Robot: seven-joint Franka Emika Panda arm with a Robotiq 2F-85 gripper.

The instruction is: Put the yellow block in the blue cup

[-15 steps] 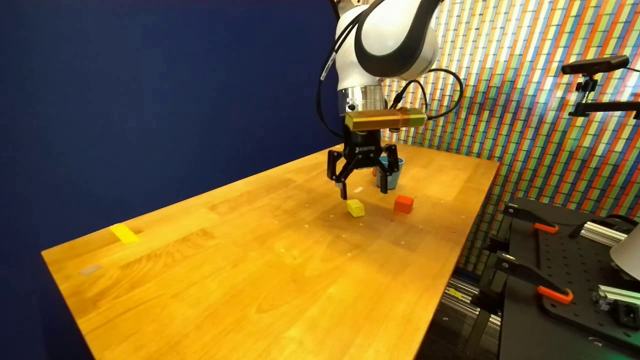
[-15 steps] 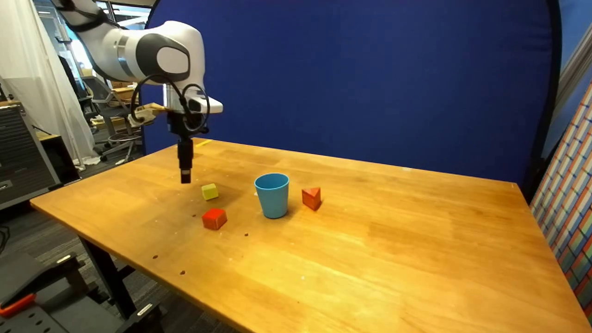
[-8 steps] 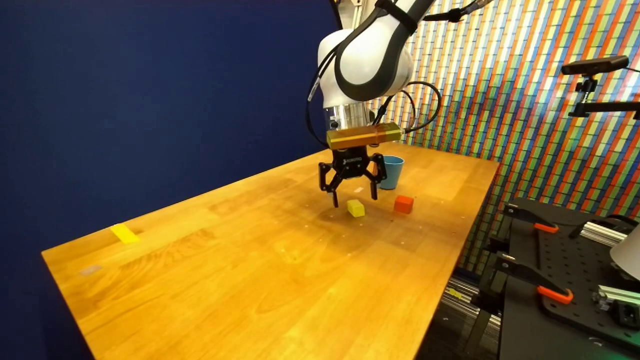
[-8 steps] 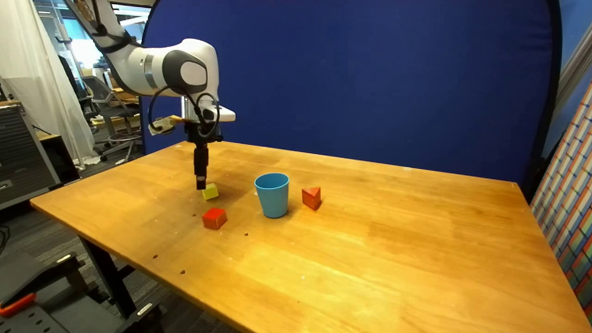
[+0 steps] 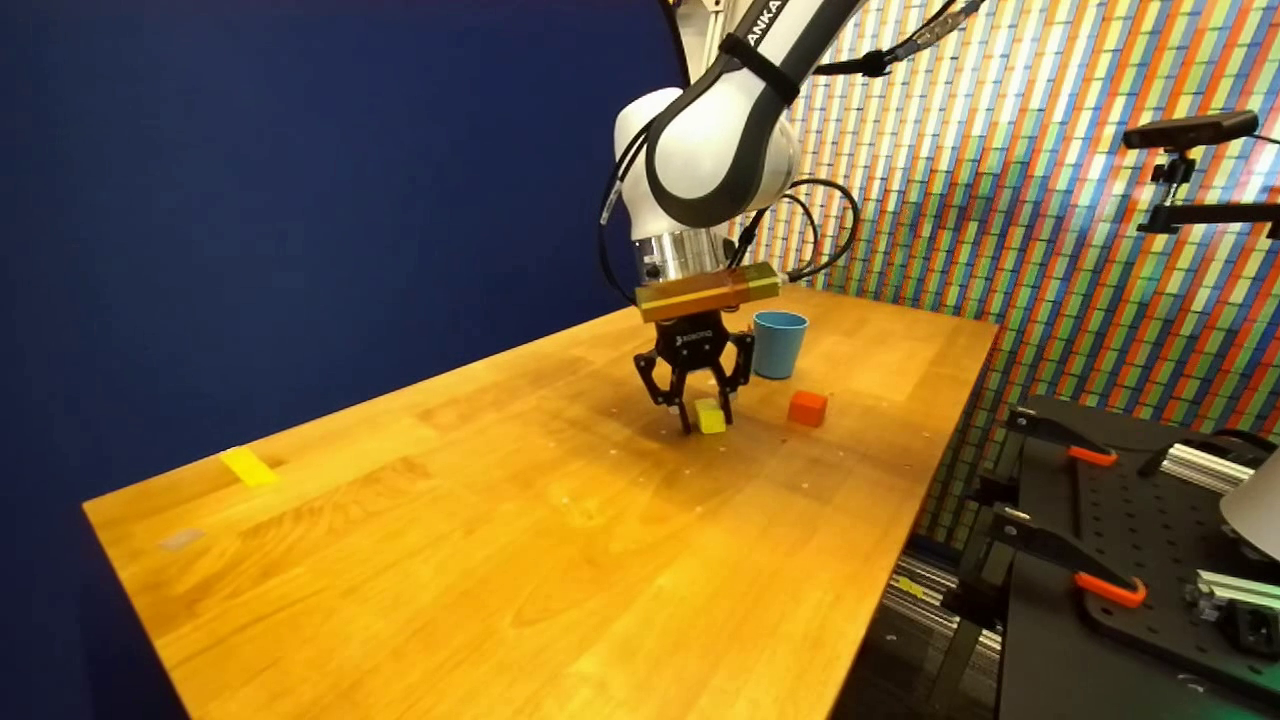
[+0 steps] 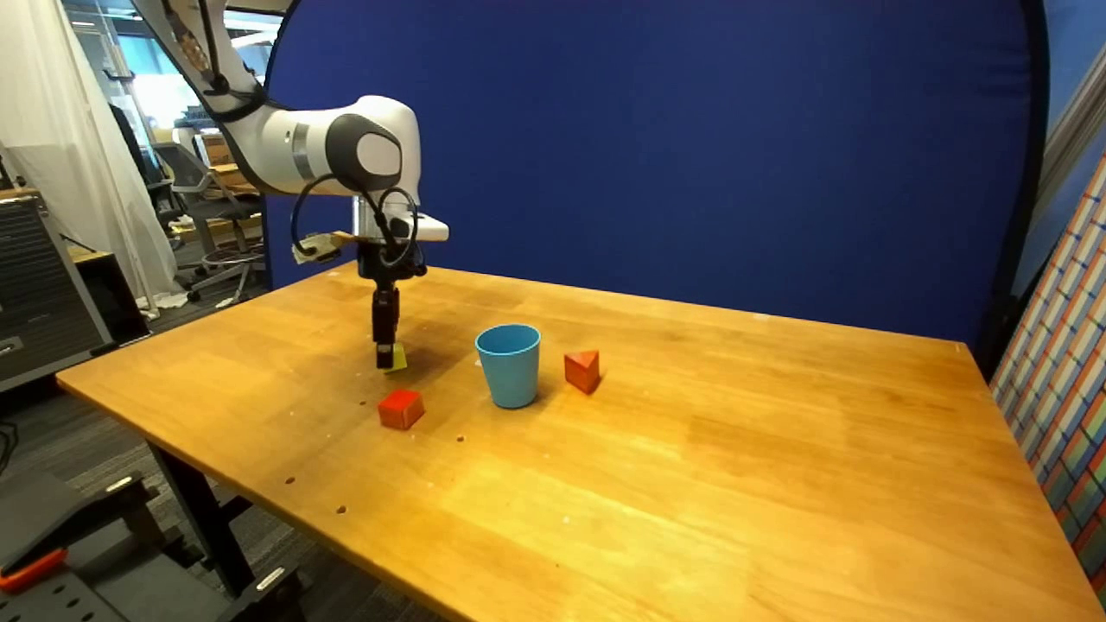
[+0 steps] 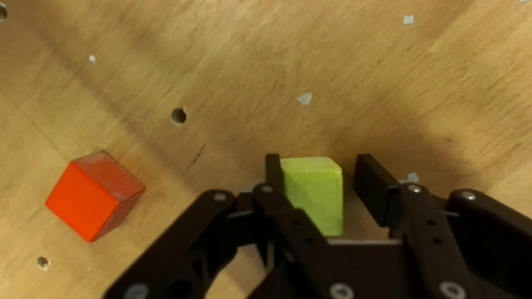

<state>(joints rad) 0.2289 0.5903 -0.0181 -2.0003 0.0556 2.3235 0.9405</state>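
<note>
Hand [image 7: 321,176] straddling yellow block [image 7: 315,199], 2 fingers [image 7: 371,189] standing apart, gap showing along 1 edge; blue cup [image 6: 511,376] sitting well inside surface [image 6: 734,484] edges.

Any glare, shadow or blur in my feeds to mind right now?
Wrist view: the hand looks slightly soft, the yellow block reads greenish, and shadow darkens the table beside them; in an exterior view, pale glare washes the patterned wall; in an exterior view, the blue cup looks clear, without strong glare.
</note>
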